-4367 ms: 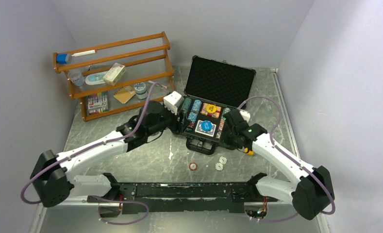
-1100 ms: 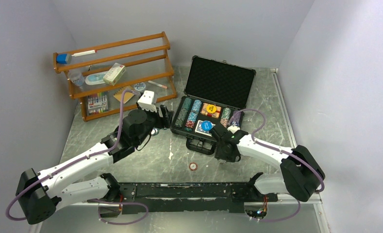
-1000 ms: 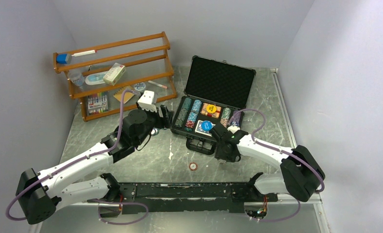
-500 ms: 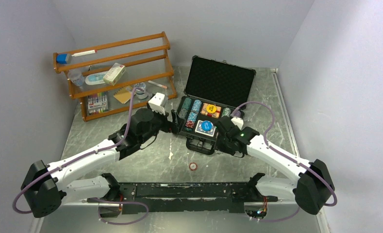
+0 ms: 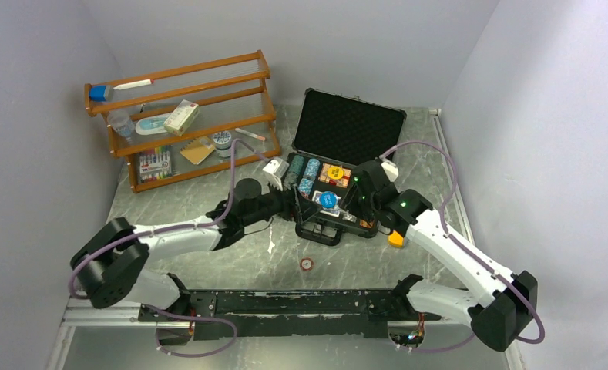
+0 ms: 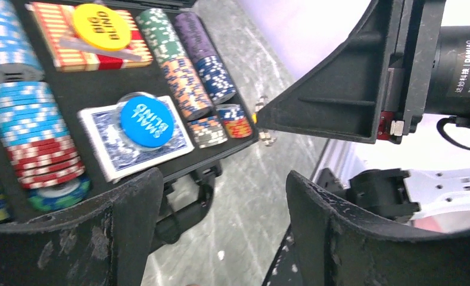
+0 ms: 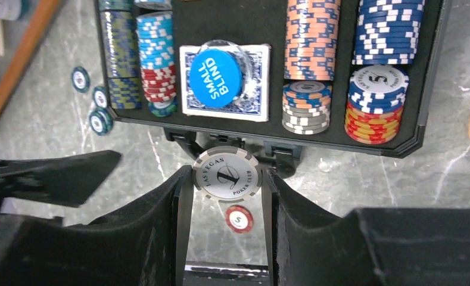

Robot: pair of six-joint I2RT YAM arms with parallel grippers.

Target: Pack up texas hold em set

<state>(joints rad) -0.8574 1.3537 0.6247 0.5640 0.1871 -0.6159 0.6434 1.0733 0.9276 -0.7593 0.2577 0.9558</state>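
Observation:
The black case [image 5: 350, 131] lies open at the back centre, its tray holding striped chip rows, a blue card deck with a blue "small blind" button [image 7: 225, 82] and a red deck with a yellow "big blind" button [image 6: 105, 27]. My right gripper [image 7: 226, 179] is shut on a white-and-grey poker chip [image 7: 226, 174] and holds it flat above the case's front edge and handle. My left gripper [image 6: 220, 232] is open and empty, hovering over the case's front left corner [image 5: 297, 204]. A red chip [image 5: 307, 264] lies on the table in front of the case.
The orange wooden rack [image 5: 181, 119] with small items stands at the back left. Three teal chips [image 7: 100, 121] lie on the table left of the case. A small orange cube [image 5: 395, 238] sits under the right arm. The two wrists are close together over the case front.
The right gripper has lifted from the table and swung back over the case front with the chip. The left arm has stretched right, to the case's front left corner.

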